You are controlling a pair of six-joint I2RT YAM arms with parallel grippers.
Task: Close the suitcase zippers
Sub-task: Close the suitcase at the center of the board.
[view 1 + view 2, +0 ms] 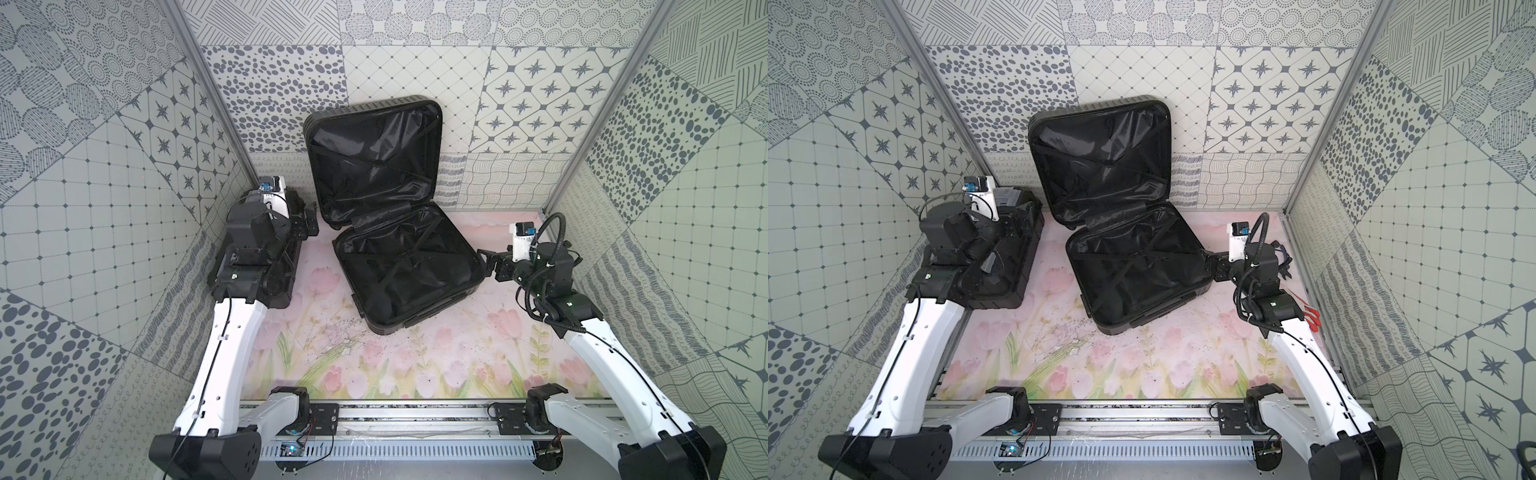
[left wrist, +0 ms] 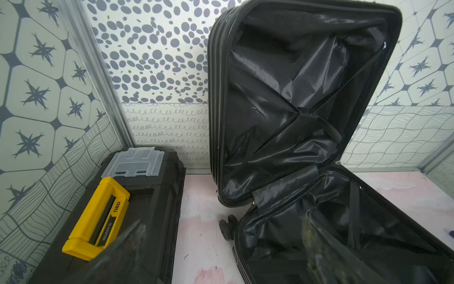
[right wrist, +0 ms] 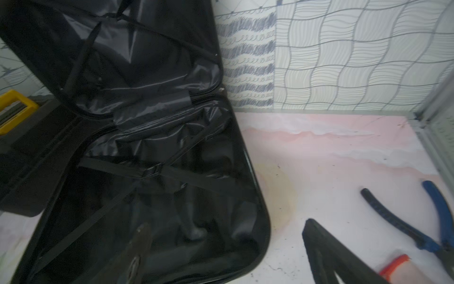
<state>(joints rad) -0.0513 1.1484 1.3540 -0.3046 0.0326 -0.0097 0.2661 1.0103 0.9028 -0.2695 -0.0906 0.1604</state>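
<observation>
Top views both show the suitcase wide open mid-table, one half flat on the mat and the lid propped upright against the back wall. My left claw hangs released above the black toolbox beside the lid. My right claw sits spread and empty just off the flat half's rim. I judge nothing of the job done: the lid must fold down before any zipper can run.

Left wrist view: my fingers stand wide, holding nothing. The zip track lines the lid's edge, unjoined. The toolbox's yellow handle lies close under me.

Right wrist view: fingers parted, nothing between them. A small silvery bit near the hinge may be a pull tab; I cannot tell. Blue-handled pliers lie on the mat, well apart from the case.

The surface is a scuffed pink tulip-print mat, and grey-patterned tile walls close three sides.
</observation>
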